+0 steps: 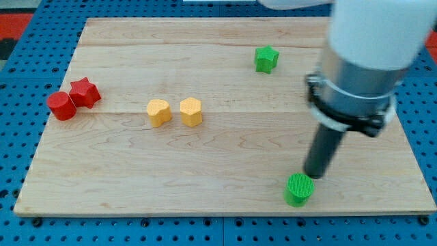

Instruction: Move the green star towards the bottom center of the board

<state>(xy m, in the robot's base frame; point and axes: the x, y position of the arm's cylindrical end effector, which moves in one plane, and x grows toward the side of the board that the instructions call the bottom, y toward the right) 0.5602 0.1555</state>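
**Green star not yet moved; rod stands by the green cylinder**

Pale wooden boards form the work surface (205, 178), laid over a blue perforated bench. No pincer is fitted: the arm ends in a plain dark rod, so nothing can be said to be apart, together or clamped. My tip (313, 177) is seen near the board's bottom edge, right of centre, touching or just beside the upper side of the green cylinder (299, 189); contact cannot be confirmed.

Further out, the green star (265, 59) is found near the top edge, right of centre, well apart from the tip. Two yellow blocks (174, 112), a heart and a hexagon, are placed side by side left of centre. A red star (85, 91) and a red cylinder (61, 106) are set touching near the left edge.

The task is judged barely begun: the star has its whole journey down the board left. No containers are present.
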